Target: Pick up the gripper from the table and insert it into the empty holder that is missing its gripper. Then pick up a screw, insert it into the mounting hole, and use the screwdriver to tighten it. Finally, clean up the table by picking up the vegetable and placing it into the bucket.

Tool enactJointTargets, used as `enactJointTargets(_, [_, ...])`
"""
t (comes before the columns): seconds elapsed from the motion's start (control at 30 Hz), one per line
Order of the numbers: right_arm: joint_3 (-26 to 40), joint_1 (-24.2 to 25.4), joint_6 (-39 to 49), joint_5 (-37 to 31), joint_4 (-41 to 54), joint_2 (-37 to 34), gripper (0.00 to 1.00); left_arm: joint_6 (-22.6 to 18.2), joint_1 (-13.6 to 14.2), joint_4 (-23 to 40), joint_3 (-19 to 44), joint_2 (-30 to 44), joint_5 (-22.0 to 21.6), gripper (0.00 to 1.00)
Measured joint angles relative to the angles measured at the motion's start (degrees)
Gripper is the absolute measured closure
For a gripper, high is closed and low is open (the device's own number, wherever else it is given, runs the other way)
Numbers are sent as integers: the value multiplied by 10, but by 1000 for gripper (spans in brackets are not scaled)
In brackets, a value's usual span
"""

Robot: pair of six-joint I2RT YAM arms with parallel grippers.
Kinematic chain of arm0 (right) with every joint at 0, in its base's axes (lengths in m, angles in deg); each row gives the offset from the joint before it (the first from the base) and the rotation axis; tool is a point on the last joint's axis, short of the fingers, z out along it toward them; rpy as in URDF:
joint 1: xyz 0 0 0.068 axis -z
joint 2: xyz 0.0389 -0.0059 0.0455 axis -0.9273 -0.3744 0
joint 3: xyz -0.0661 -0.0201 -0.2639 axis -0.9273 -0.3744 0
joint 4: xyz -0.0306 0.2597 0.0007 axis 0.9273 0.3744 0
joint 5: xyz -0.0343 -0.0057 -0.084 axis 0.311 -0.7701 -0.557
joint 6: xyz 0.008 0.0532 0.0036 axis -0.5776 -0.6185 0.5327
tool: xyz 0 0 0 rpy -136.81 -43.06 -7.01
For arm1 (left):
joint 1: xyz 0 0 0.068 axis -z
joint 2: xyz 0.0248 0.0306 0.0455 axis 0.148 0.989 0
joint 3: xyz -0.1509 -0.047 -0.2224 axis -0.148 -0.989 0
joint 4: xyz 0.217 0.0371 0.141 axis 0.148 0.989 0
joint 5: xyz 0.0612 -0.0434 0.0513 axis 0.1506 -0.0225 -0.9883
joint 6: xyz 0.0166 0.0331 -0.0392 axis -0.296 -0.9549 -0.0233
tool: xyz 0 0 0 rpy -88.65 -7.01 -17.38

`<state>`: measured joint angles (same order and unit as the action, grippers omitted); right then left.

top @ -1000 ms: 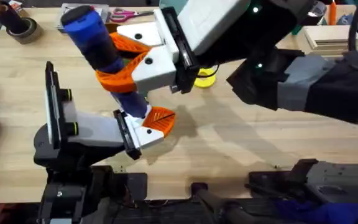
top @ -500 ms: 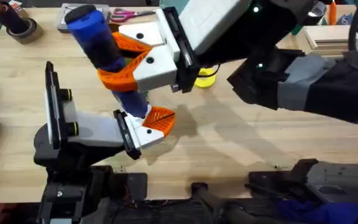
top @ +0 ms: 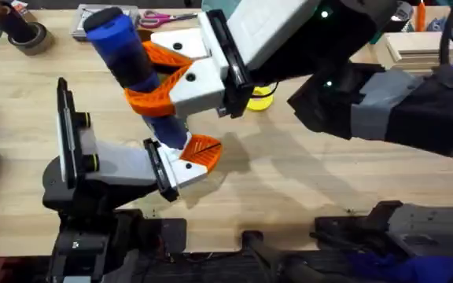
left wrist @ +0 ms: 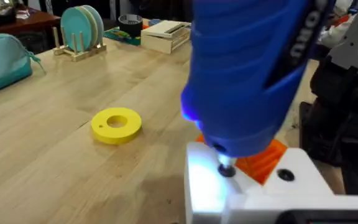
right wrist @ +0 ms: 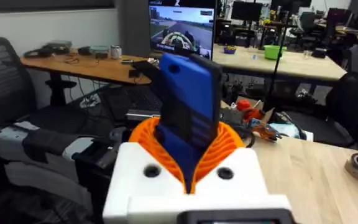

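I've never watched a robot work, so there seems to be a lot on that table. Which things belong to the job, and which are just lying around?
In use:
- screwdriver, held in the right claw
- orange gripper in the holder

Lying about:
- yellow ring
- tape roll
- scissors
- plate rack

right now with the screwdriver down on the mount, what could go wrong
1. The right tool grips the blue screwdriver tilted in the overhead view, so its tip, on the white holder, could slip out or drive the screw crooked.
2. The orange gripper sits right beside the tip, so a slip might gouge it.
3. Downward push could shift the holder, as the left tool's hold can't be judged.
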<state>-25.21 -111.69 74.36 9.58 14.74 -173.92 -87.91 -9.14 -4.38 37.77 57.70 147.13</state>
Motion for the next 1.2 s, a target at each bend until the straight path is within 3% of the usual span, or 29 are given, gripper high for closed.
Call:
enactJointTargets(0.63, [-4,0,-11,4,-24,0,976,0,0,0,0,0,0,990])
enactJointTargets(0.97, [-6,0,-28,4,-127,0,976,0,0,0,0,0,0,990])
enactJointTargets(1.2, [-1,1,-56,6,-131,0,976,0,0,0,0,0,0,990])
